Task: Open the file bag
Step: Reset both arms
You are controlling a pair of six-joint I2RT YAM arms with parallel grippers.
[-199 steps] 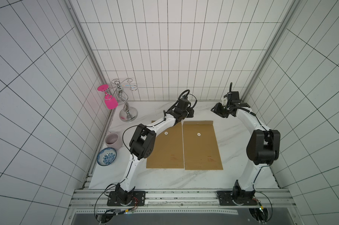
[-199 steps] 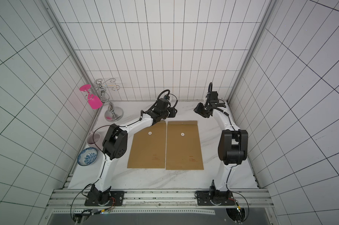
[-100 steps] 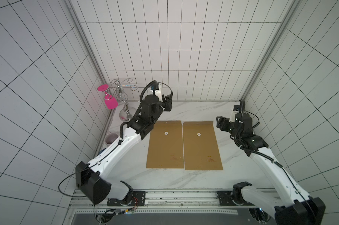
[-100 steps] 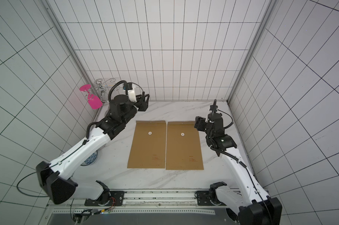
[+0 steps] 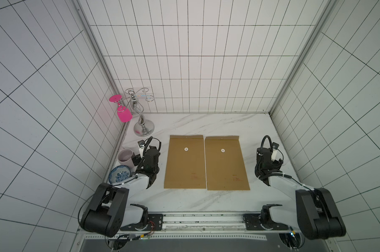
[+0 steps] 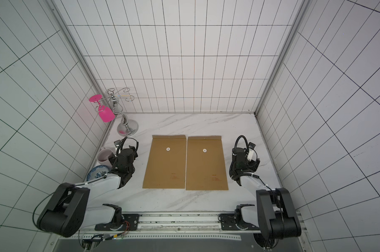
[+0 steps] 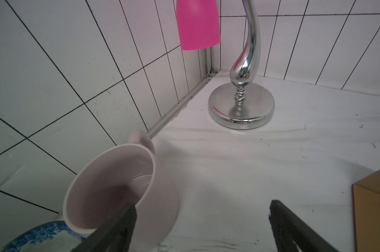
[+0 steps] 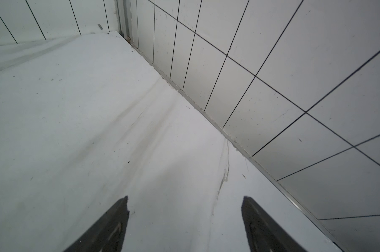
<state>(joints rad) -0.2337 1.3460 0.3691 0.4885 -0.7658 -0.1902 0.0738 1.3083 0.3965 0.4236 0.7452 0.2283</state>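
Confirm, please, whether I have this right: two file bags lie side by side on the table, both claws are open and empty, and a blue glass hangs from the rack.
Only the colour is wrong: the glass hanging from the rack is pink, as both top views show. The file bags, table, left claw and right claw are as stated.

File bag (image 6: 165, 165) flat beside second file bag (image 6: 205, 167), flaps (image 6: 169, 136) seemingly unfolded; left arm (image 6: 106, 181), right arm (image 6: 250, 183) flanking.
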